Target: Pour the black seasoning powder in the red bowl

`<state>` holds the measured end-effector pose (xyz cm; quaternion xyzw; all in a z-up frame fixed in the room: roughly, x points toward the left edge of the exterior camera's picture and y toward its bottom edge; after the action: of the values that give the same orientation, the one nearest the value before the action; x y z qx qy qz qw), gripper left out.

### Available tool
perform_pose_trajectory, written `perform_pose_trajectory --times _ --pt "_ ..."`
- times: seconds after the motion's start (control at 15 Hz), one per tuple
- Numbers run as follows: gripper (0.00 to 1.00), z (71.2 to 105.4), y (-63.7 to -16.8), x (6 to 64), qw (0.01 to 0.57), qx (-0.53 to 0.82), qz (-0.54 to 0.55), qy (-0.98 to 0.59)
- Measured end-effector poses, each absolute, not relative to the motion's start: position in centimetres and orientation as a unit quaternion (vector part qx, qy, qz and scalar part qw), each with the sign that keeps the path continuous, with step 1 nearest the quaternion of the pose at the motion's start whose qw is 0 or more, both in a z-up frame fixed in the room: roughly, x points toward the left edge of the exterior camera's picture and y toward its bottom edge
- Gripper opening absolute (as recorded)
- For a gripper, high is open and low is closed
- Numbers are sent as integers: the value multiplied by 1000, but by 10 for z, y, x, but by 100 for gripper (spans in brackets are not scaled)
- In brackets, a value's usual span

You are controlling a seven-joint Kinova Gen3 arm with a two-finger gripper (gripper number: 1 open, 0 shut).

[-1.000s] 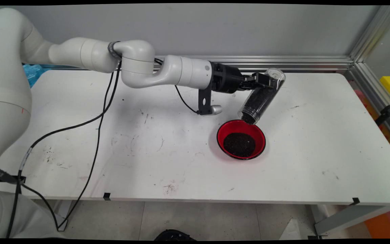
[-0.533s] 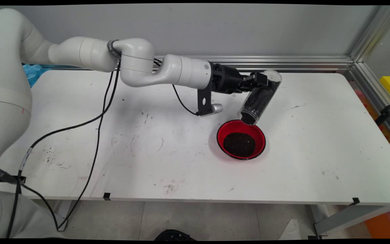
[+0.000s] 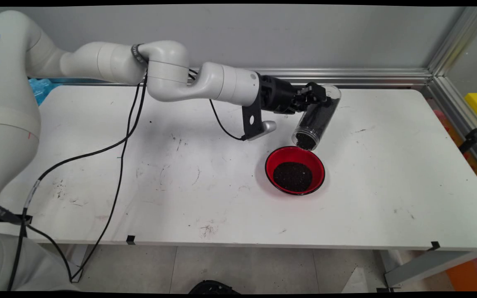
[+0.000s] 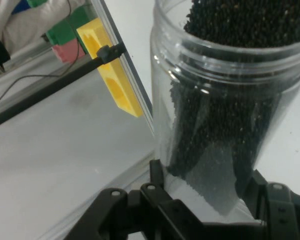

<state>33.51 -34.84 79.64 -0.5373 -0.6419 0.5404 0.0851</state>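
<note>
So right now there's a decent pile of black grains sitting in the red bowl (image 3: 295,170) on the desk (image 3: 387,186), covering most of its bottom, so I'd say a good share of the pouring is done. Just behind and above the bowl's far rim, my hand (image 3: 312,96) is clamped on the clear jar (image 3: 315,120), gripping it near its closed end. The jar is tipped mouth-down and toward the bowl, with the mouth hanging just over the far rim, not touching it. There's plenty left in there: from the hand view the grains fill it from the mouth back along most of its length, with only the part by my fingers (image 4: 162,192) see-through. I'd guess I'm somewhere midway, jar far from emptied. I can't spot any grains actually falling.
</note>
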Motion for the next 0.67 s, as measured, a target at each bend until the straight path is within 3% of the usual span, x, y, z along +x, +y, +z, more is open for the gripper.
perform_pose_trajectory --times 0.67 --pt "0 824 -351 336 111 -487 509 -701"
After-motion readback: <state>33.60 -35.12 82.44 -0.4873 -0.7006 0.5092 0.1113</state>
